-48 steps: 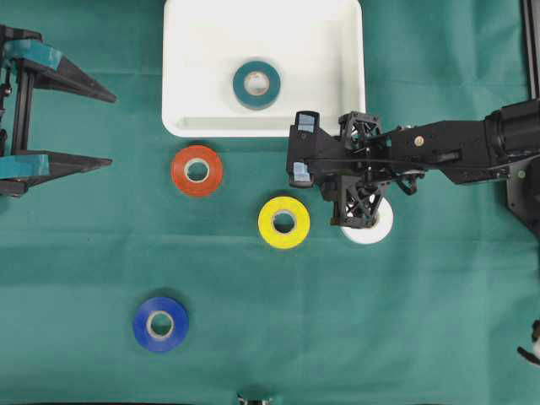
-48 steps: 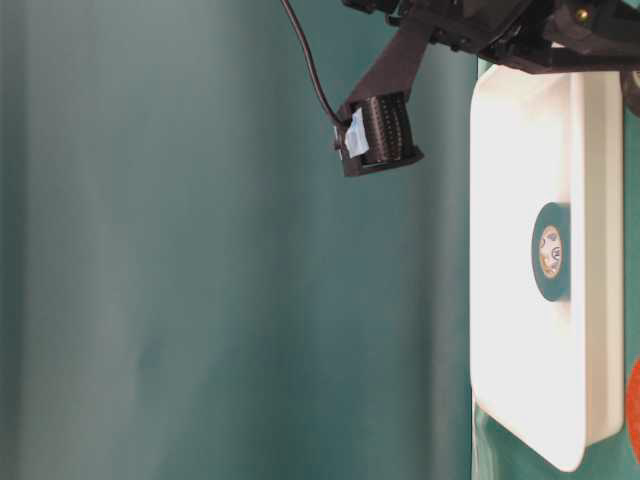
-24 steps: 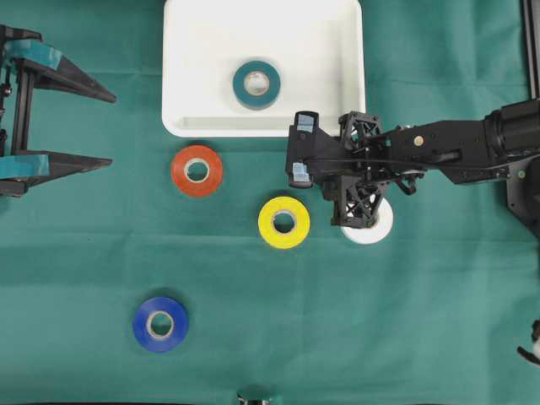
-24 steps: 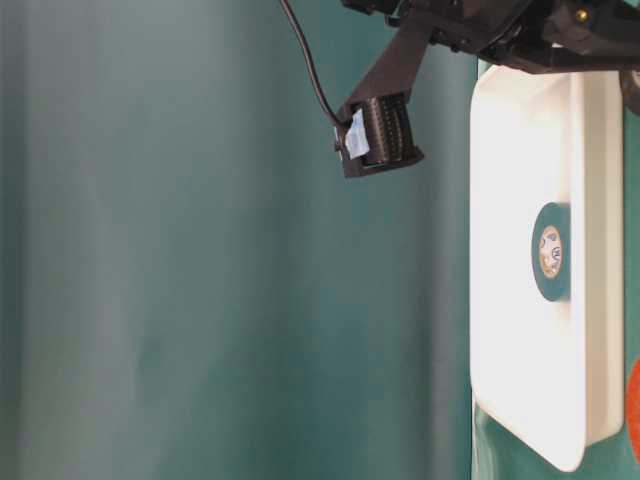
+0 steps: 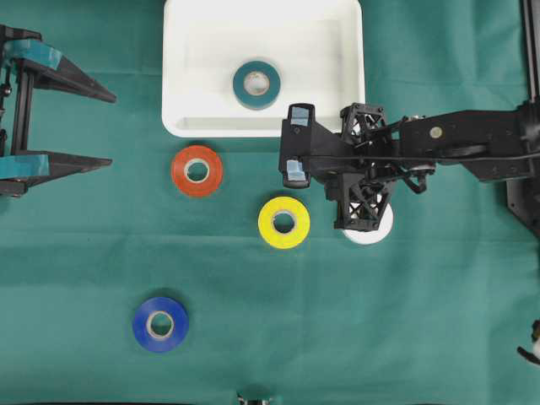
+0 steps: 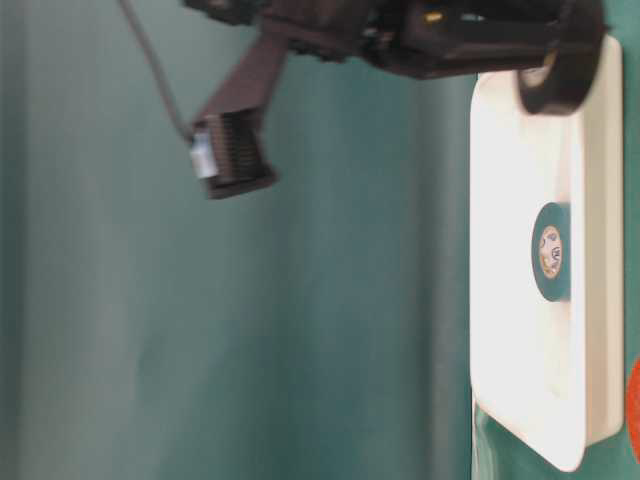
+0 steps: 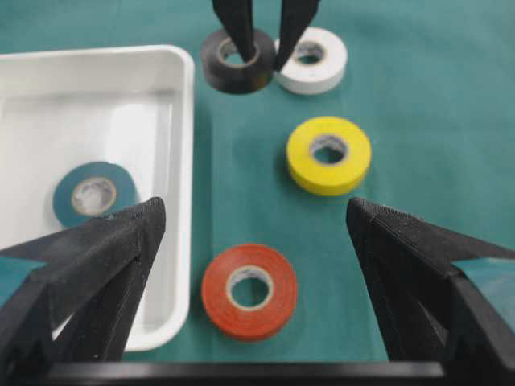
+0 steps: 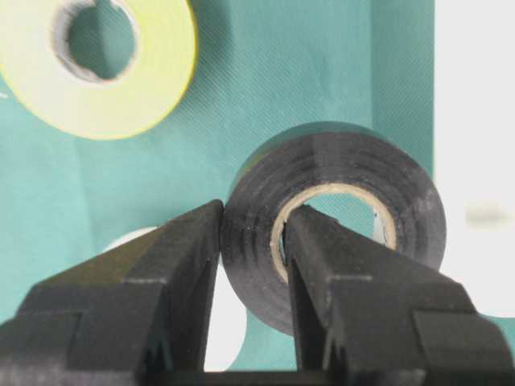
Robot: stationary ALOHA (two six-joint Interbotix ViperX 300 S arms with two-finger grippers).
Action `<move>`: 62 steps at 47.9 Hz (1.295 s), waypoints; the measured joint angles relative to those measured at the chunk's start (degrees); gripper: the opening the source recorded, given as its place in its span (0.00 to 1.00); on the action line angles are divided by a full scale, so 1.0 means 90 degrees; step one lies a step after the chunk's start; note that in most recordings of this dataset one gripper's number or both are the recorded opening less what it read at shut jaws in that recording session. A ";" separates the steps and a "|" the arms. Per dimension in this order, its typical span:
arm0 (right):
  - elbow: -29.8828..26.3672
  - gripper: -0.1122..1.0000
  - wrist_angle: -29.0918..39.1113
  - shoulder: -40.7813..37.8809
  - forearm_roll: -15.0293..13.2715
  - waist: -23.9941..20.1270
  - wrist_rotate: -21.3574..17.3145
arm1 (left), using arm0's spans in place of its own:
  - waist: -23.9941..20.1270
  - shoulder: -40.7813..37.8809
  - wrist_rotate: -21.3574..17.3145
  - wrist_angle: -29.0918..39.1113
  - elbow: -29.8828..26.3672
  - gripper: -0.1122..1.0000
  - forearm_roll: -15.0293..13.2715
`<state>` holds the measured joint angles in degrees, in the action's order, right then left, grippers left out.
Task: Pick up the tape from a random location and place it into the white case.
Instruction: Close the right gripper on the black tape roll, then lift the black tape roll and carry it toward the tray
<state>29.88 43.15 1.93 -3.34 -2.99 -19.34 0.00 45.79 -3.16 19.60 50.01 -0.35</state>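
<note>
Right wrist-mounted view shows the right gripper (image 8: 253, 265) with its jaws pinching the wall of a glossy black roll of tape (image 8: 334, 225), one jaw outside the ring and one through its cardboard core, the roll hanging clear of the green cloth surface (image 8: 265, 72). So the pick looks done; what is left, by my reading, is the carry to the shallow white rectangular plastic case (image 5: 202, 51) and the release. One teal roll of tape (image 5: 256, 83) already lies flat inside it. Beyond the jaws sit a yellow roll (image 5: 283, 222) and, partly under the arm, a white roll (image 5: 375, 232). From overhead the black roll is hidden beneath the gripper, and the table-level view is blurred. The left gripper (image 5: 84, 122) waits well apart, jaws spread wide, holding nothing.
</note>
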 measured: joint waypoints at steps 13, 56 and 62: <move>-0.0586 0.34 0.0938 0.0381 -0.0137 -0.0010 0.0010 | 0.0000 0.0000 0.0000 -0.0010 0.0000 0.99 0.0000; -0.1670 0.34 0.2988 0.1270 -0.0283 -0.0010 0.0029 | -0.0010 0.0000 0.0000 -0.0010 -0.0020 0.99 -0.0010; -0.1670 0.34 0.2988 0.1270 -0.0283 -0.0010 0.0029 | 0.0000 0.0000 0.0000 0.0000 -0.0020 0.99 0.0000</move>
<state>14.85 70.05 13.36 -5.89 -3.08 -19.07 0.00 45.79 -3.16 19.60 49.83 -0.35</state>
